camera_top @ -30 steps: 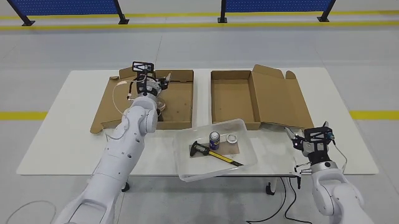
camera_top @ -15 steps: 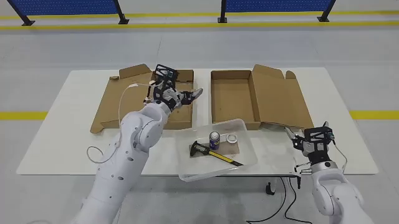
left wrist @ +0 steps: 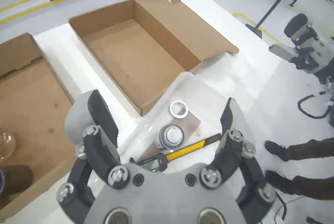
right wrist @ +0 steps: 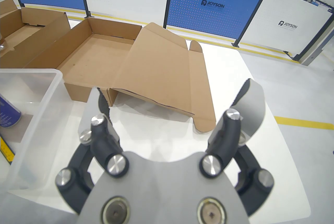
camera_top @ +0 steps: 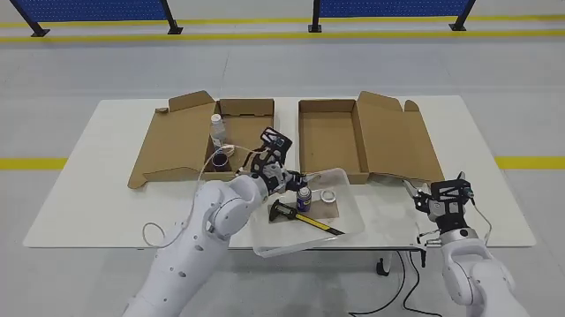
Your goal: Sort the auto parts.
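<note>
Left gripper (left wrist: 161,102) spread near can (left wrist: 171,135), bottle (camera_top: 216,129) upright in left box (camera_top: 254,133)

Two boxes (camera_top: 247,118) (camera_top: 327,140); one tray (camera_top: 351,215) (clear); one each: caliper (camera_top: 305,218), can (camera_top: 304,198), ring (camera_top: 328,196), bottle (camera_top: 216,129).

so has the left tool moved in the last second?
Yes. In the top view the left tool has swung off the left cardboard box and now hangs open over the clear bin's edge.
</note>
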{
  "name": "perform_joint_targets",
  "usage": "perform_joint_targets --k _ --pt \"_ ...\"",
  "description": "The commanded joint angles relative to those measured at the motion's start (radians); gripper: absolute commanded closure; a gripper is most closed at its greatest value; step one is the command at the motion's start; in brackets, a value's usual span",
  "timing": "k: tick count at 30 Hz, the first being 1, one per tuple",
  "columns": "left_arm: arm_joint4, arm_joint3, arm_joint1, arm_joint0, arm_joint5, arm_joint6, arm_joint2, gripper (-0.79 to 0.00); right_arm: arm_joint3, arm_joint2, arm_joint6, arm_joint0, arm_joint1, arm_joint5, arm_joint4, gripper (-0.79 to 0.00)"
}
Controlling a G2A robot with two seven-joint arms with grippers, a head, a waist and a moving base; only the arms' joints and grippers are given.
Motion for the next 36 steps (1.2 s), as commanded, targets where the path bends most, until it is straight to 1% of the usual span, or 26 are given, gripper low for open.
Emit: perform_joint_targets --k 1,8,13,26,30,36 --pt "-0.013 0.004 0.000 0.001 -0.012 -0.026 0.010 -0.785 0.000 0.000 0.000 0.000 0.000 0.000 0.000 -0.785" --pt "-0.014 0.019 0.002 0.004 -0.037 -0.064 0.034 -0.785 0.000 0.000 0.000 0.000 0.000 0.000 0.000 -0.785" --pt "0.011 0.047 0.002 -0.002 -0.048 -0.074 0.055 -0.785 0.000 0.000 0.000 0.000 0.000 0.000 0.000 -0.785" --pt "0.048 0.094 0.001 -0.033 -0.044 -0.110 0.090 -0.785 0.000 0.000 0.000 0.000 0.000 0.000 0.000 -0.785" --pt "0.033 0.110 -0.001 -0.046 -0.050 -0.132 0.099 -0.785 0.000 0.000 0.000 0.000 0.000 0.000 0.000 -0.785" --pt "0.035 0.148 -0.003 -0.069 -0.059 -0.134 0.111 -0.785 0.000 0.000 0.000 0.000 0.000 0.000 0.000 -0.785"
